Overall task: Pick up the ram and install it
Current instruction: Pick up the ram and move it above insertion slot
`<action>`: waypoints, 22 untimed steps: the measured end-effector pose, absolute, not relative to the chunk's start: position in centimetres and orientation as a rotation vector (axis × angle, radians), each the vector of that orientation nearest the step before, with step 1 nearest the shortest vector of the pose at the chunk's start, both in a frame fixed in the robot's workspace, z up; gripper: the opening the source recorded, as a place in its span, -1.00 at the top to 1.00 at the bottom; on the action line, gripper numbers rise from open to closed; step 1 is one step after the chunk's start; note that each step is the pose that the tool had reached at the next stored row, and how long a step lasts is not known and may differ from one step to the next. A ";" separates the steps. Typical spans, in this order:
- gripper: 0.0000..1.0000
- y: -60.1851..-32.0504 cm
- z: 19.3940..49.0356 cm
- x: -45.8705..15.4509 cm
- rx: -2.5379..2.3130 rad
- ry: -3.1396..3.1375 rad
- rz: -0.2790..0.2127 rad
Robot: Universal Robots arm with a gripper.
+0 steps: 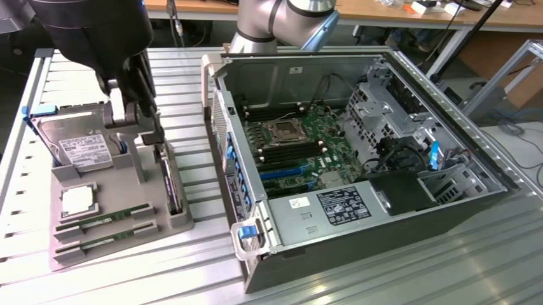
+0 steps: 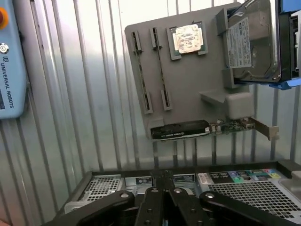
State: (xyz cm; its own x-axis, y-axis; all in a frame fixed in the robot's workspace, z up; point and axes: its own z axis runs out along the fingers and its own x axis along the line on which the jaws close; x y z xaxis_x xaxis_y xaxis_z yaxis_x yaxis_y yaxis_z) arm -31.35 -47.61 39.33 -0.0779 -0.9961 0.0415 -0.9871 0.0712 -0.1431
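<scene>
The pincer (image 2: 163, 184) is hanging with its fingers pressed together. The ram (image 1: 103, 220) is sitting in a slot of the gray tray (image 1: 121, 190) on the tabletop (image 1: 424, 270) — well apart from the pincer — and the tray is lying beside the open computer case (image 1: 273, 75).

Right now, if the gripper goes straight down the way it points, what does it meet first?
Probably the grey tray, near the dark expansion card: in the exterior view the shut gripper hangs over that side. Depth is unclear, so it may be the slatted table beside it.
</scene>
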 end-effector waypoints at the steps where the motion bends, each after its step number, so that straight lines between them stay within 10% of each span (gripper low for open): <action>1: 0.80 -47.6 39.3 -31.3 -2.103 2.233 -0.206; 12: 0.80 -47.6 39.3 -31.3 -2.204 2.130 -0.207; 16: 0.80 -47.6 39.2 -31.4 -2.272 2.190 -0.069; 22: 0.80 -47.6 39.1 -31.3 -2.277 2.194 -0.060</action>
